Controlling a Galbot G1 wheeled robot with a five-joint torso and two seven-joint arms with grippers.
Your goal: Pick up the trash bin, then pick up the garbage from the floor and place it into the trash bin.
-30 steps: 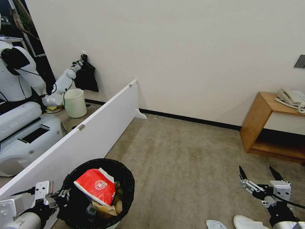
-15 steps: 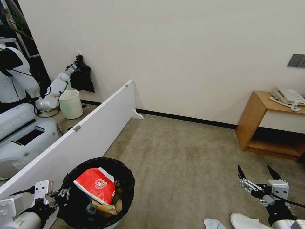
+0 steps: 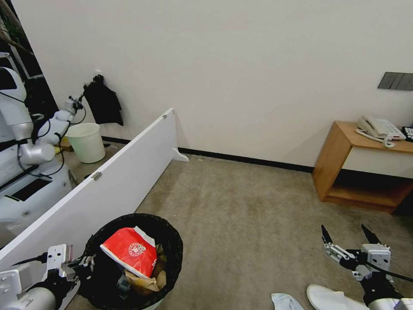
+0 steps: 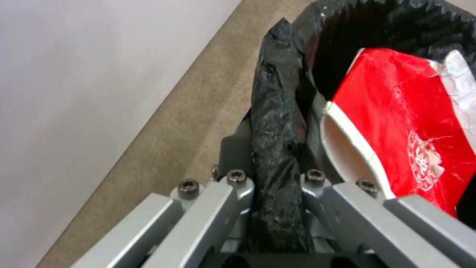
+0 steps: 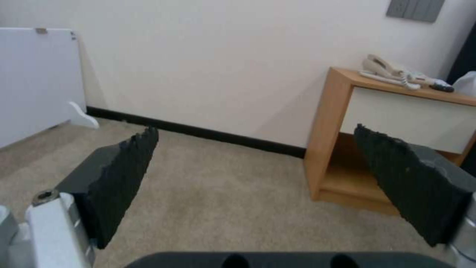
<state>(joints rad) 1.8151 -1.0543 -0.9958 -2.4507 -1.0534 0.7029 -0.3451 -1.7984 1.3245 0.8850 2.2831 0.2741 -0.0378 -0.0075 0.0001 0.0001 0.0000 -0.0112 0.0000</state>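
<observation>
Meanwhile left hand grips the trash bin rim; right hand hangs open, apparently above a slipper.

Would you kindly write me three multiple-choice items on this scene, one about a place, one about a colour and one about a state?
1. Where is the phone?
A. on the wooden table
B. on the floor
C. in the bin

2. What colour is the bag lining the bin?
A. white
B. blue
C. black

3. How is the right claw?
A. shut on a slipper
B. open, holding nothing
C. shut on the bin's rim

Answers: 1 A, the phone lies on top of the table by the wall. 2 C, black plastic folds over the rim, where the left claw grips it. 3 B, its fingers stand wide apart above the floor, with the slipper lying below them.
</observation>
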